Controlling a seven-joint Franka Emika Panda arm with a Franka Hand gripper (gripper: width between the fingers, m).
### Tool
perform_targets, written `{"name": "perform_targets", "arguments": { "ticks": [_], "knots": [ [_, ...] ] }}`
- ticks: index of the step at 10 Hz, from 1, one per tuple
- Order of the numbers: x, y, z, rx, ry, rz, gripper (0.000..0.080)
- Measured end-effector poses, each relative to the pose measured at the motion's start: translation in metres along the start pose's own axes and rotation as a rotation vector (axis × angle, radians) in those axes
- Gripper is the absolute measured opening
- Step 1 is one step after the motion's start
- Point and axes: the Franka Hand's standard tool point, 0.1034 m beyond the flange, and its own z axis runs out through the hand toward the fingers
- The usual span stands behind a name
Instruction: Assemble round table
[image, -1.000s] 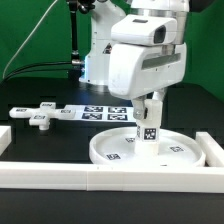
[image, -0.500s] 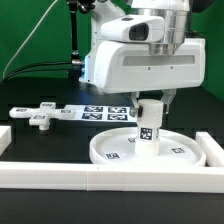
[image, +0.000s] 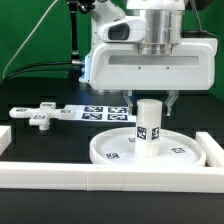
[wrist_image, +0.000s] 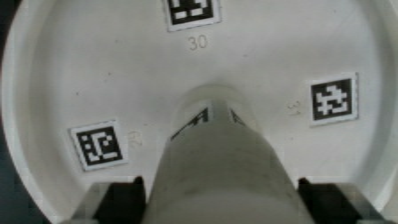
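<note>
The large round rimmed disc (image: 108, 156) lies flat on the black table near the front rail. The short thick cylinder leg (image: 148, 128) stands upright at its middle, a tag facing the camera. My gripper (image: 150, 103) hangs straight above the leg, shut on its top end, one finger on each side. In the wrist view the leg (wrist_image: 222, 150) runs down to the disc (wrist_image: 107, 80), with the dark pads (wrist_image: 125, 200) against its sides and my gripper (wrist_image: 221, 200) around it. The small foot (image: 40, 120) lies at the exterior view's left.
The marker board (image: 100, 113) lies behind the disc, stretching toward the exterior view's left. White border rails run along the front (image: 100, 178) and at the exterior view's right (image: 214, 150). Cables hang behind the arm.
The wrist has turned about the vertical, and the leg has stayed upright at the disc's middle. The disc and the foot have not moved.
</note>
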Motion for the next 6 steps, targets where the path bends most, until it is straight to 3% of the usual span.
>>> {"name": "perform_targets", "arguments": {
  "ticks": [2, 6],
  "knots": [
    [-0.0001, -0.0004, 0.0002, 0.029, -0.006, 0.258, 0.0409],
    [0.0001, -0.0018, 0.0005, 0.031, -0.006, 0.504, 0.0409]
  ]
}}
